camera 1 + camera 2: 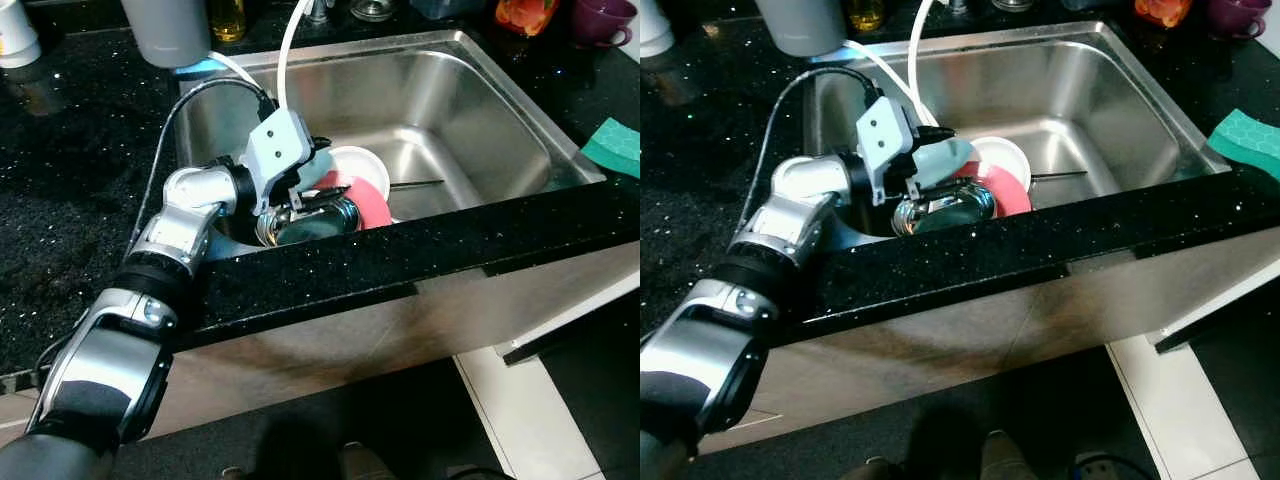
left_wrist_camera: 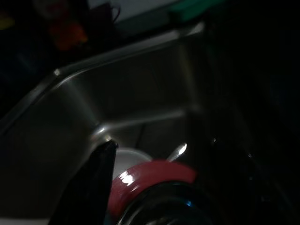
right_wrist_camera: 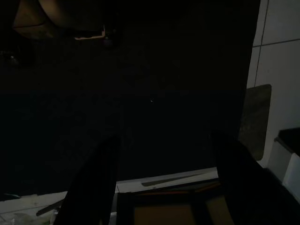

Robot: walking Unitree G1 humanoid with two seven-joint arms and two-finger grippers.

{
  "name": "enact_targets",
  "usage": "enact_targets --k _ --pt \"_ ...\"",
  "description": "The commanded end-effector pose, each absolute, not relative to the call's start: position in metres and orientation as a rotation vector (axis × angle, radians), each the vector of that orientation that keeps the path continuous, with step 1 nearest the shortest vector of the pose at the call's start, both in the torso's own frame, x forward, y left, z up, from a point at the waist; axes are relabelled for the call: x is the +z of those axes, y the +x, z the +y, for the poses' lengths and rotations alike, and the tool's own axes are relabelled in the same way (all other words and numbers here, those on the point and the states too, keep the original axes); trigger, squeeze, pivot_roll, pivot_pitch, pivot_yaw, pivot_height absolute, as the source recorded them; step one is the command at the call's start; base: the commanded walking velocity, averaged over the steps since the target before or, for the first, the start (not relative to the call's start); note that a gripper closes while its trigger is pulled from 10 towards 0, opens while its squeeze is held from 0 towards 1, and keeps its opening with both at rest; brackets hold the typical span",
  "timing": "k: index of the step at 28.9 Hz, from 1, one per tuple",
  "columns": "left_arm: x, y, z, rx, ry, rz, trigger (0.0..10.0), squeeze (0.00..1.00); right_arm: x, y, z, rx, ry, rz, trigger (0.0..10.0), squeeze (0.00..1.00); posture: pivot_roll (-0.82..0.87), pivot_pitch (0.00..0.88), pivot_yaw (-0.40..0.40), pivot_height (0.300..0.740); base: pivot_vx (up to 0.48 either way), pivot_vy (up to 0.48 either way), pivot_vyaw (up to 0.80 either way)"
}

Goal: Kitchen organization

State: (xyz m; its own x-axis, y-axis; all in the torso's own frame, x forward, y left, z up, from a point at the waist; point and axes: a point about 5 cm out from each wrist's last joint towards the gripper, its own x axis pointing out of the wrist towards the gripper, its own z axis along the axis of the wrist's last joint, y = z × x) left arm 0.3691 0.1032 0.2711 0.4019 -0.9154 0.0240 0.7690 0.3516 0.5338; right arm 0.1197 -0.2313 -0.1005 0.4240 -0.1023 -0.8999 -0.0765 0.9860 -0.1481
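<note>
My left arm reaches down into the steel sink (image 1: pixel 480 110). Its gripper (image 1: pixel 303 205) hangs open just over a stack of dishes at the sink's near left. The stack holds a shiny steel bowl (image 1: pixel 318 222), a red plate (image 1: pixel 373 207) and a white bowl (image 1: pixel 362 163) behind it. A pale teal item (image 1: pixel 940 158) lies partly hidden by the wrist. In the left wrist view the fingers (image 2: pixel 96 178) stand apart above the red plate (image 2: pixel 150 176) and the dark bowl rim. My right gripper (image 3: pixel 164 138) hangs idle in the dark, open.
A thin utensil (image 1: pixel 415 185) lies on the sink floor. A black granite counter (image 1: pixel 60 180) surrounds the sink. Around it are a green sponge (image 1: pixel 615 145), a purple cup (image 1: pixel 600 20), a grey container (image 1: pixel 165 30) and a white hose (image 1: pixel 290 50).
</note>
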Motion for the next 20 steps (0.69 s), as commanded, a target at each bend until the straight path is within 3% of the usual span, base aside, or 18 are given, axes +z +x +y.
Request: enact_targets --k 1,8,15,20 --pt "0.275 0.361 0.111 -1.184 0.381 -0.341 10.0 0.0 -0.104 0.108 -0.231 -0.036 -0.152 1.174 10.0 0.0 -0.05 0.221 0.007 0.74 0.0 0.0 0.0" --pt "0.303 0.317 0.113 -1.374 0.038 -0.456 10.0 0.0 -0.103 0.115 -0.23 -0.038 -0.144 1.155 10.0 0.0 -0.05 0.178 0.004 0.74 0.0 0.0 0.0" --pt "0.294 0.297 0.108 -1.309 -0.227 -0.463 10.0 0.0 -0.102 0.117 -0.229 -0.058 -0.101 1.14 10.0 0.0 -0.05 0.161 0.009 0.74 0.0 0.0 0.0" --pt "0.277 0.286 0.101 -1.269 -0.313 -0.415 10.0 0.0 -0.102 0.119 -0.229 -0.066 -0.085 1.139 10.0 0.0 -0.03 0.129 0.006 0.74 0.0 0.0 0.0"
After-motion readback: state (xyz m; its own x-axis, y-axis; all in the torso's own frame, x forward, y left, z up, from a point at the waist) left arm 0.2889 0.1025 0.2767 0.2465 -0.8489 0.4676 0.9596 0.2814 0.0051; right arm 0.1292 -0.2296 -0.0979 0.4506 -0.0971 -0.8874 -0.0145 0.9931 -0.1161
